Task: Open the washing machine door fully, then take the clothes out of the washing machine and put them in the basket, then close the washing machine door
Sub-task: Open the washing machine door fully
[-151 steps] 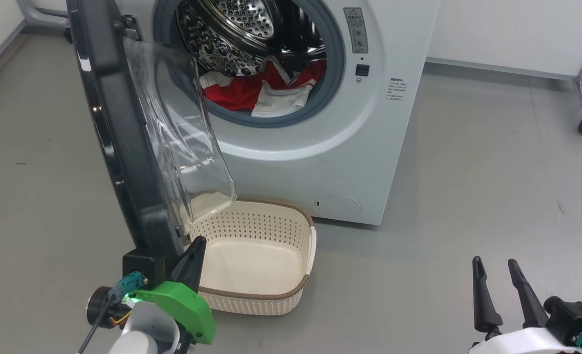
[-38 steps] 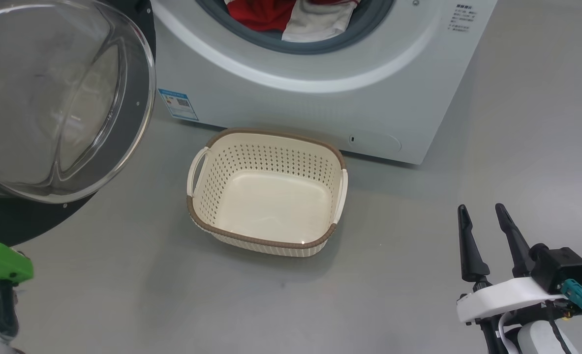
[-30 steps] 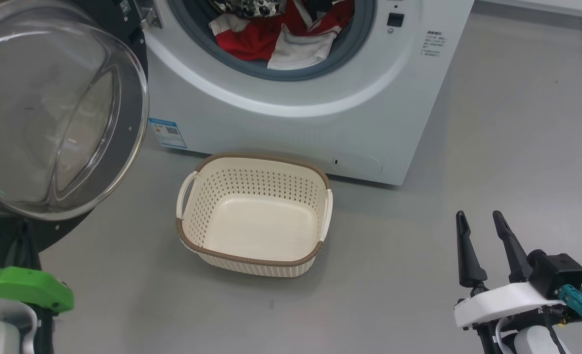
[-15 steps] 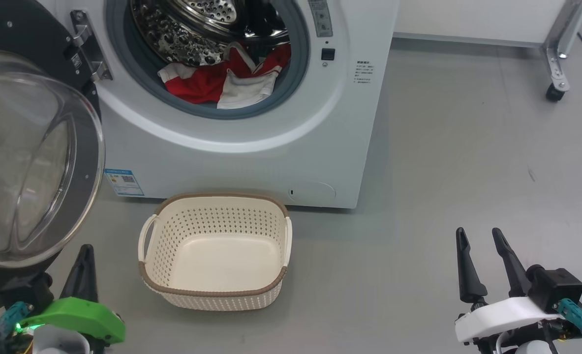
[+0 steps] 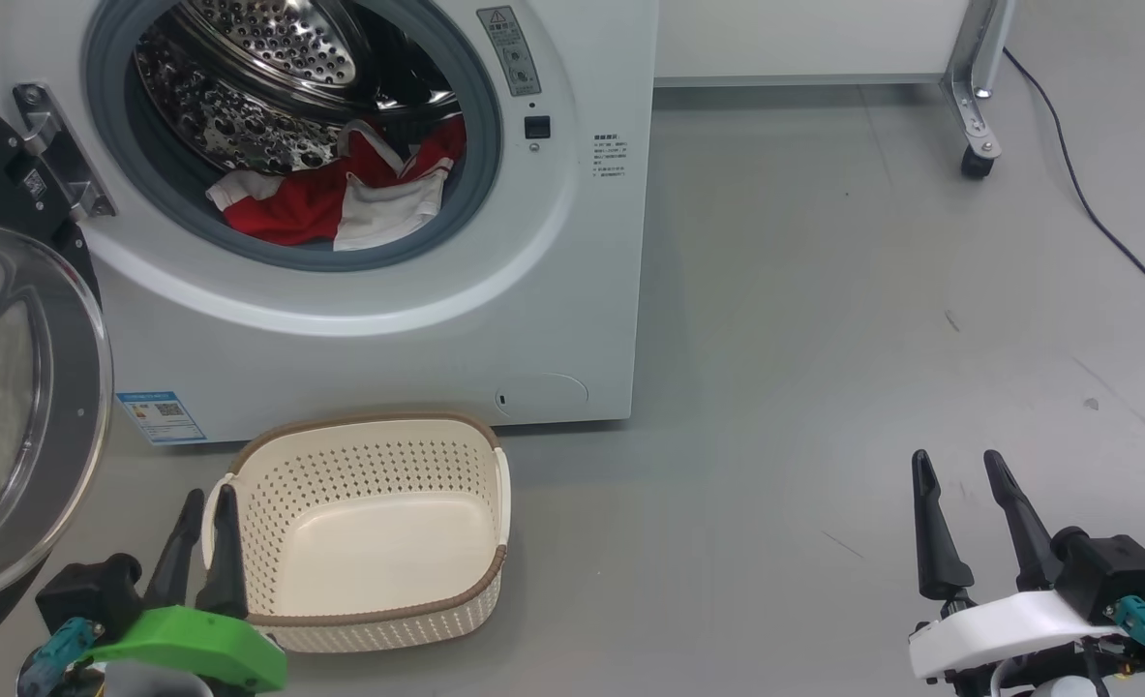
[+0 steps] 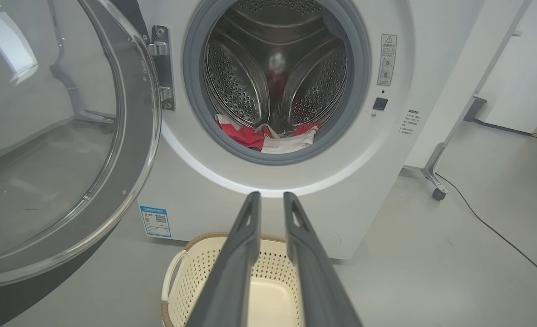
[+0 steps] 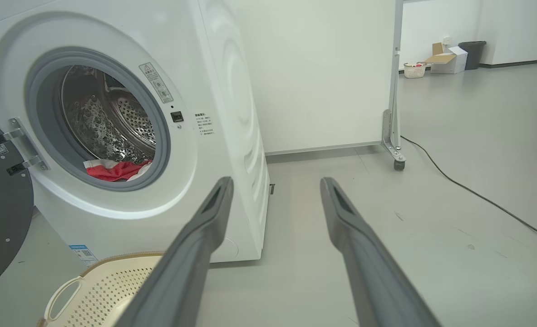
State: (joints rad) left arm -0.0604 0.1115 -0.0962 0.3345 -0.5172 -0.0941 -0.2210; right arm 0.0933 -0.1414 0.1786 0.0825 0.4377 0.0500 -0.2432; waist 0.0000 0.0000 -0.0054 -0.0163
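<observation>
Bright, even, diffuse room light from above, all three views. Shadows are soft: a faint one on the floor [image 5: 824, 339] right of the washing machine [image 5: 388, 329] and beside the basket [image 5: 369, 474]. Specular glints on the steel drum [image 6: 236, 81]; a reflected lamp spot on the washing machine door [image 6: 46, 150] glass, far left. Wrist views bow straight lines at the edges; the near fingers [image 6: 232, 272] of the left gripper [image 6: 271, 196] are slightly soft.

Front of washing machine [image 5: 572, 290]: grey sticker [image 5: 507, 50] right of the drum opening, warning triangle [image 5: 497, 16] on top, wording below too small to read. Printed lines [image 5: 609, 155] further right, illegible. Blue label [image 5: 161, 416] at lower left, QR code [image 5: 169, 409] on it, text unreadable.
</observation>
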